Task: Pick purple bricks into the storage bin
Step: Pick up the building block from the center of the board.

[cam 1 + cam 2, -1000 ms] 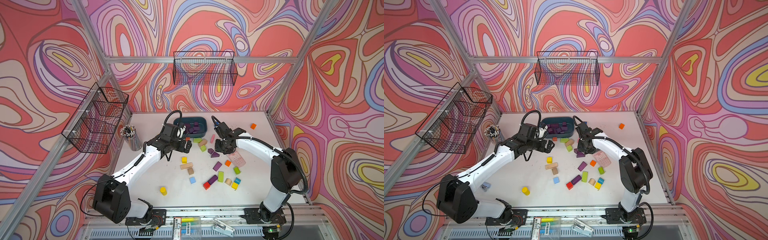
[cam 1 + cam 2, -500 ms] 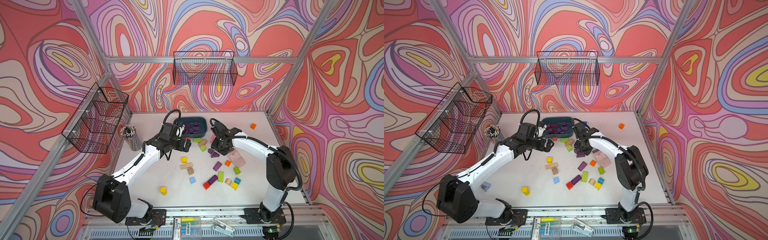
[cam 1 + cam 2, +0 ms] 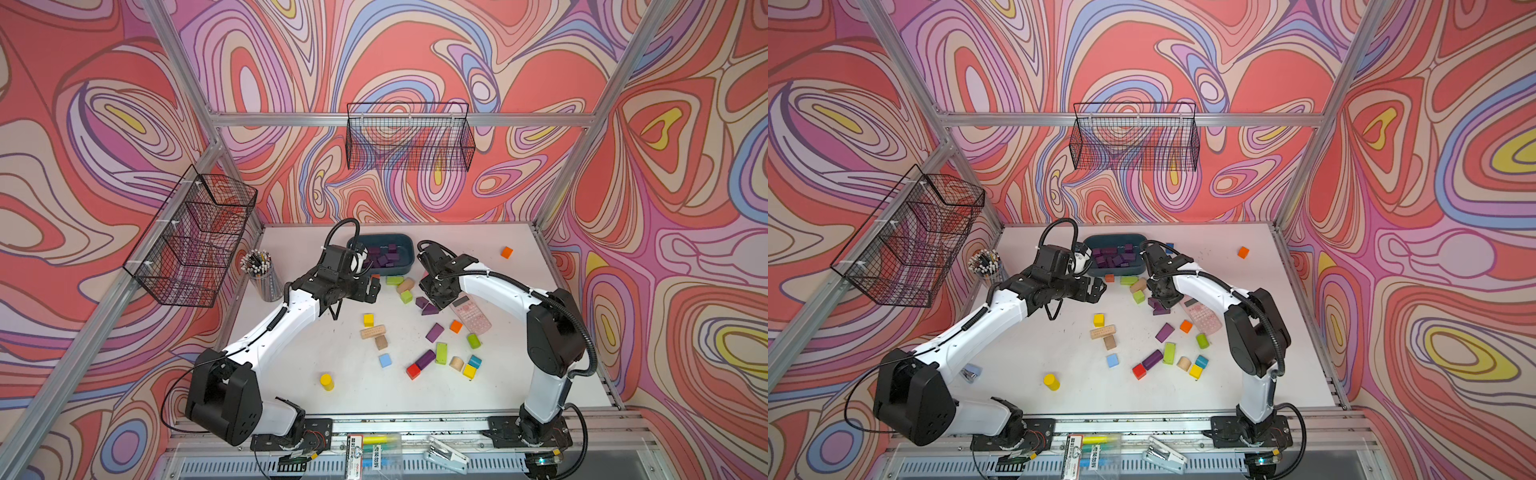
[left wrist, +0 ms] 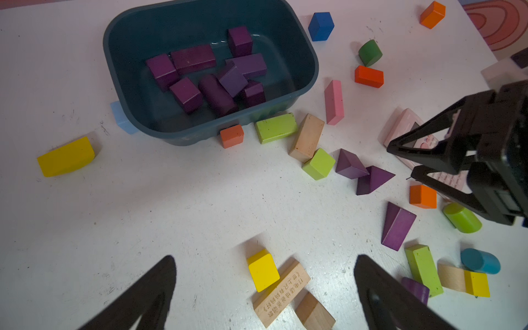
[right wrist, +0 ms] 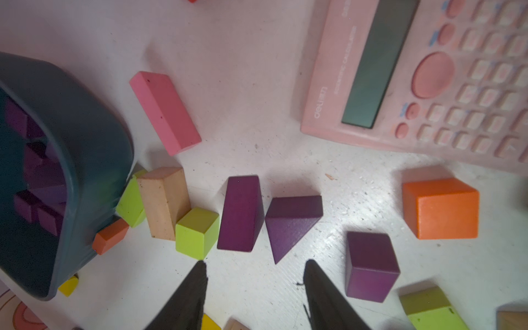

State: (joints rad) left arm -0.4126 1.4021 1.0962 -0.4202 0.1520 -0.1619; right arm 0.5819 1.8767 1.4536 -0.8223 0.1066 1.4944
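Observation:
The storage bin is a dark teal tub at the back of the table, with several purple bricks inside. Two purple wedges lie side by side on the table in front of it. A purple block lies further off and a purple bar sits nearer the front. My right gripper hovers just short of the two wedges, open and empty. My left gripper hangs wide open and empty before the bin.
A pink calculator lies right of the wedges. Green, orange, yellow, blue and plain wooden blocks are scattered around, and a pink bar lies by the bin. A pencil cup stands at the left. Wire baskets hang on the walls.
My right gripper's jaws have spread wider, and its arm has shifted slightly over the wedges. The left arm has not visibly moved.

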